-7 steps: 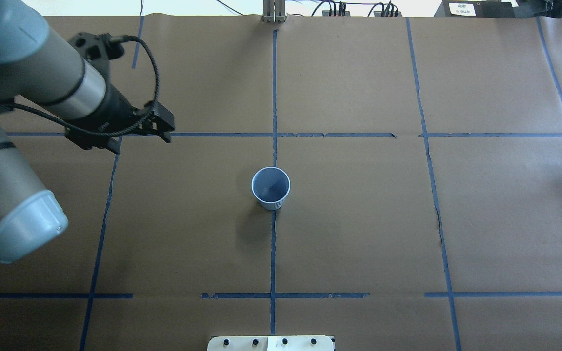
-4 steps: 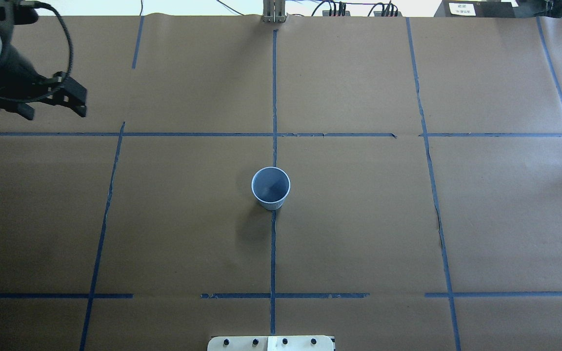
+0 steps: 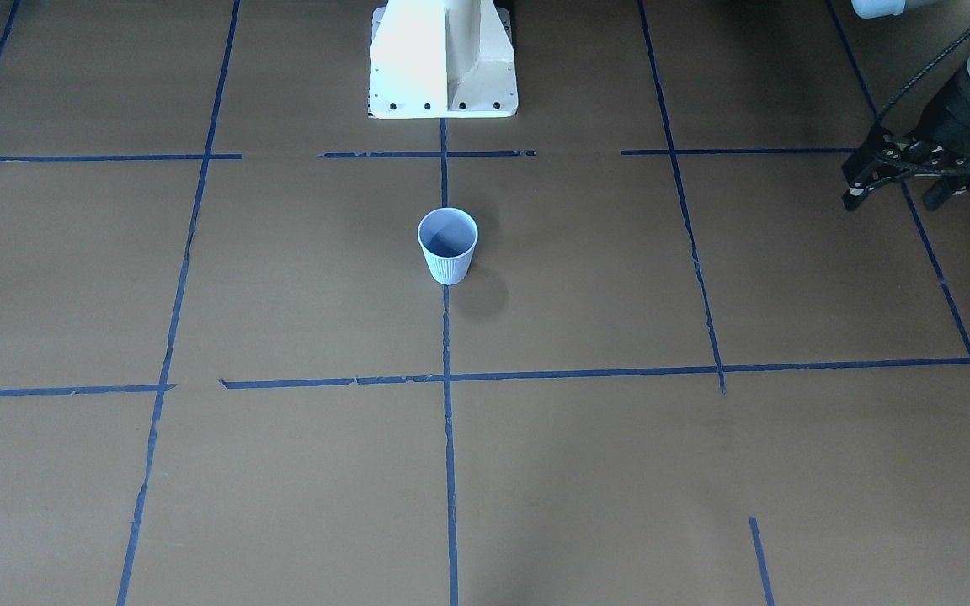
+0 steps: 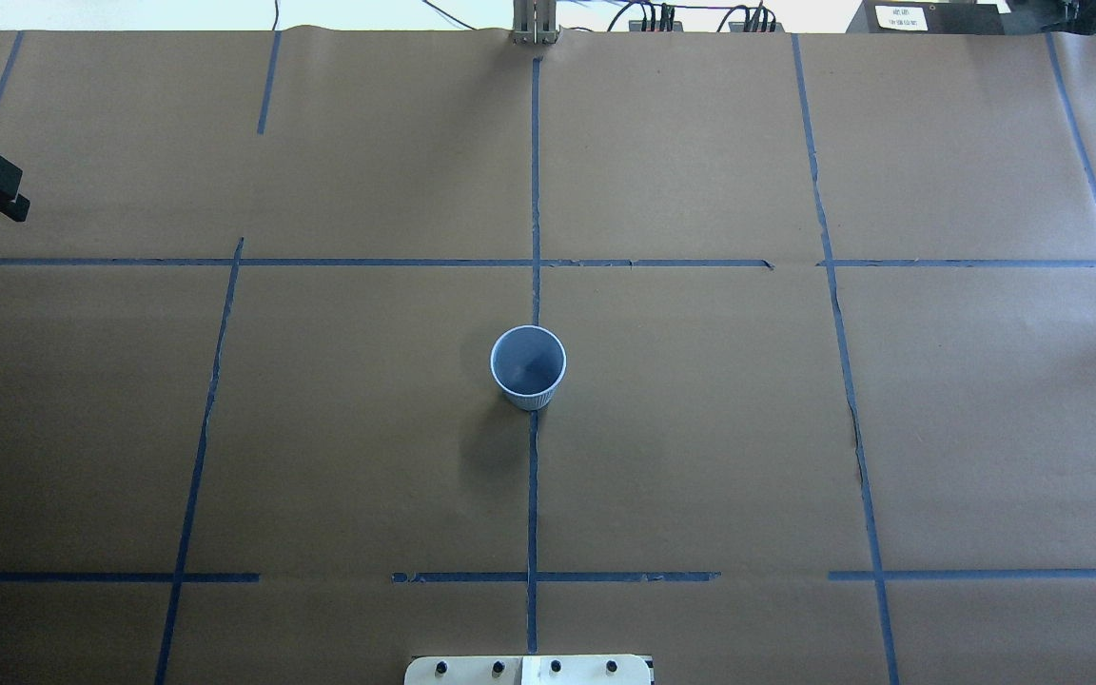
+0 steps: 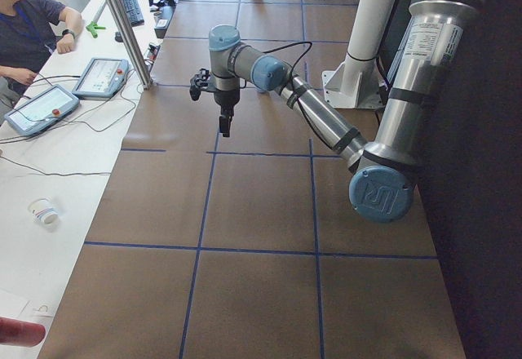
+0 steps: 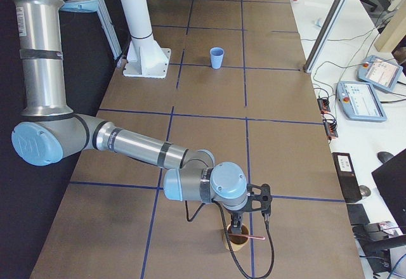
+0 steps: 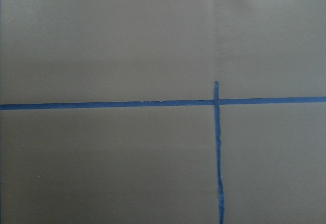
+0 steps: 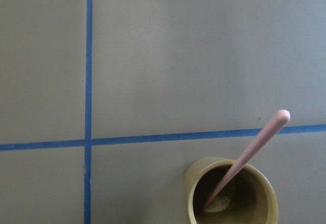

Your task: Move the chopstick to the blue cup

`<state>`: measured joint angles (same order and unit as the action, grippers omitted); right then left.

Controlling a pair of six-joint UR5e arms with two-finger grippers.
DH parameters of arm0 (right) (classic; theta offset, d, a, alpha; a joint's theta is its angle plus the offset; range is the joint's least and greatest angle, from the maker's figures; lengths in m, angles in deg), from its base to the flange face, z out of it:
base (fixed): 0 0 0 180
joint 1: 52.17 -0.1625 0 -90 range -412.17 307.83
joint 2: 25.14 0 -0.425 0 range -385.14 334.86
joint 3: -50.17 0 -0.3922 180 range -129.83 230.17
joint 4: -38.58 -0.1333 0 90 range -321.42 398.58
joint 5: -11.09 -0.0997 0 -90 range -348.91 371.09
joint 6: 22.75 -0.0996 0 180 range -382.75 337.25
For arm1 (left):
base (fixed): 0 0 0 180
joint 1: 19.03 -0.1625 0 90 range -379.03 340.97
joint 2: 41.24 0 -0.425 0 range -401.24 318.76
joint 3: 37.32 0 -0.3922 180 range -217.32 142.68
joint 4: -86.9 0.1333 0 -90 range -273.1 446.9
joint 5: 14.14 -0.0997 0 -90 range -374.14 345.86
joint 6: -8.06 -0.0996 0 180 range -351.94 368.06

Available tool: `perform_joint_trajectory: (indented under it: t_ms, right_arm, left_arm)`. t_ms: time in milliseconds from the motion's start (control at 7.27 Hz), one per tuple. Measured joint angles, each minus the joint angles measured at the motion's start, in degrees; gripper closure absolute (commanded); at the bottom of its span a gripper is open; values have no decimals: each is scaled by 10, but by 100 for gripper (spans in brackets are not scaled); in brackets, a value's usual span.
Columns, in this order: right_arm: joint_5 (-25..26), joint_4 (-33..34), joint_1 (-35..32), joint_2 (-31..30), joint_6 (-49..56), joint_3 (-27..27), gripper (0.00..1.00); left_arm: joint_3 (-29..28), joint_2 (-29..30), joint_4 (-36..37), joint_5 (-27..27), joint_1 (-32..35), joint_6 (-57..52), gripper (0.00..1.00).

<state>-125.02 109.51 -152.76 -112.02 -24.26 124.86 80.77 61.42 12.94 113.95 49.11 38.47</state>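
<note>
The slim pink chopstick (image 8: 247, 156) leans in a tan round cup (image 8: 272, 206), with its lower end at the cup's bottom and its rounded upper end reaching out past the rim. That cup sits near the table's right end, just beside a blue tape line (image 8: 153, 138). The right gripper (image 6: 236, 223) hangs directly over the tan cup. It shows only in the side view, so it cannot be told how far its fingers are parted, but they do not grip the chopstick. The blue ribbed paper cup (image 4: 528, 366) stands upright at the middle of the brown paper-covered table (image 4: 700, 457), well apart from the chopstick. The left gripper (image 3: 889, 200) hovers above the table's left end, its fingers spread wide and holding nothing.
</note>
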Motion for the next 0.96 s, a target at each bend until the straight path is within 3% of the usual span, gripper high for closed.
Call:
perform_joint_trajectory:
  t_ms: [550, 962]
  right_arm:
    - [43, -128, 1, 56, -74, -121, 0]
    - [54, -145, 10, 61, -89, -149, 2]
  left_arm:
    - [-1, -2, 0, 1, 5, -3, 0]
    - [3, -1, -1, 1, 5, -4, 0]
